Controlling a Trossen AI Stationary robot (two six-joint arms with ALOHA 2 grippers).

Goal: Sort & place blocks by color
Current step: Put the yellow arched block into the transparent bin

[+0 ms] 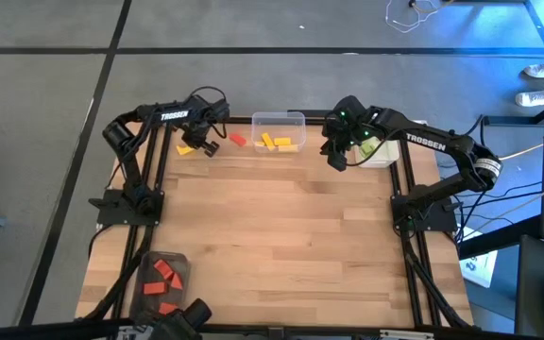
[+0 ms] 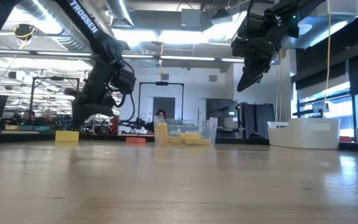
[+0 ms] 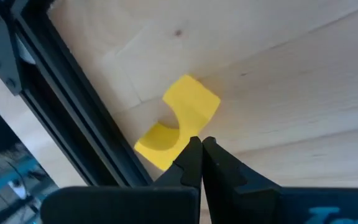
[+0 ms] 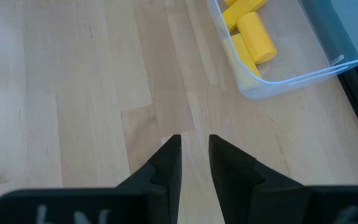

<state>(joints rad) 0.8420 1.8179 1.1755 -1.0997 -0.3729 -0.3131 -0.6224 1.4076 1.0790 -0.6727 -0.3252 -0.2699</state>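
Observation:
A yellow arch block [image 3: 182,118] lies flat on the wooden table at its far left [image 1: 186,148]. My left gripper [image 3: 201,144] is shut and points steeply down over the arch's edge [image 1: 208,148]. A red block [image 1: 238,140] lies on the table just right of it. Farther right, a clear container [image 1: 279,119] holds several yellow blocks [image 4: 253,34]. My right gripper [image 4: 195,146] [image 1: 336,159] hangs open and empty above bare table, right of that container and well off the table [image 2: 247,74]. My left gripper's shut fingertips [image 3: 191,152] stand over the outer edge of the yellow arch [image 3: 178,127], coming from above. Whether they touch the block I cannot tell.
A white container [image 1: 385,156] with something light green in it stands at the far right, behind my right gripper. A clear container [image 1: 161,279] with several red blocks sits at the near left corner. The middle of the table is bare wood [image 1: 291,236].

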